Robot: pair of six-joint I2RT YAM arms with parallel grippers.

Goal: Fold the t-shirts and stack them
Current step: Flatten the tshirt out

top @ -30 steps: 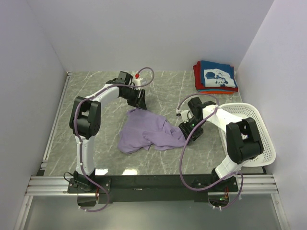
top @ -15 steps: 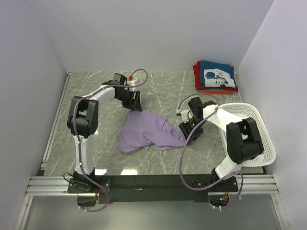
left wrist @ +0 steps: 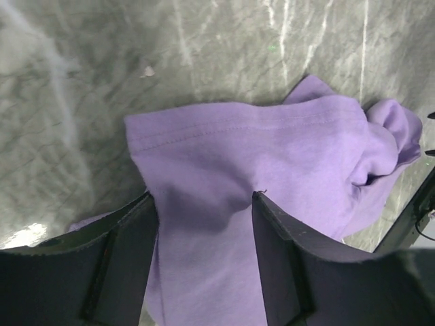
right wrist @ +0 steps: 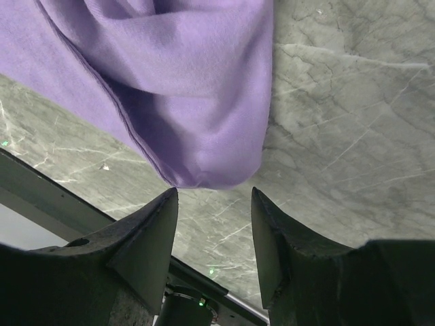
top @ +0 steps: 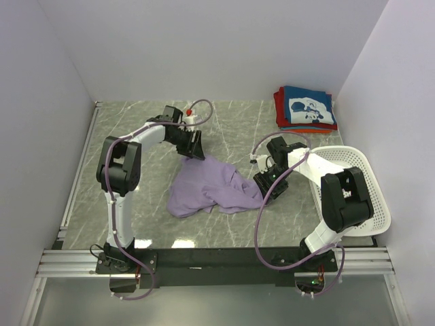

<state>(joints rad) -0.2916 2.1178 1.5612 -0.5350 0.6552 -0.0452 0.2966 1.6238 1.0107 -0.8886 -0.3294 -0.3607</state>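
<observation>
**Ana:** Two things fill most of the overhead view: the grey marbled table [top: 231,129] and, at its right edge, the white perforated basket [top: 370,183], tipped up at an angle beside the right arm.

**Ben:** And the cloth?

**Ana:** Next in size is the lavender t-shirt [top: 207,187]. It lies crumpled on the table just below the centre of the frame, bunched into folds, with one corner reaching up and left. Smaller is the stack of folded t-shirts [top: 306,109] in the upper right, close to the back wall and well apart from the loose shirt. A navy tee [top: 307,106] with a white print is on top, red shows at its left side, and a sliver of orange shows along the lower edge.

**Ben:** What about the grippers?

**Ana:** The left gripper [top: 194,146] hangs over the shirt's upper left corner. Its wrist camera shows the jaws standing well apart. Purple cloth with a stitched hem lies flat under the gap, and its dark fingers [left wrist: 129,258] pinch nothing.

**Ben:** And the other one?

**Ana:** The right gripper [top: 268,190] sits at the shirt's right edge, right of centre. Its jaws are spread too. In its own camera a rounded fold of the shirt ends just ahead of the gap between the fingers [right wrist: 143,238], with bare table beyond. I can't tell whether the cloth touches the tips, but nothing is clamped.
</observation>
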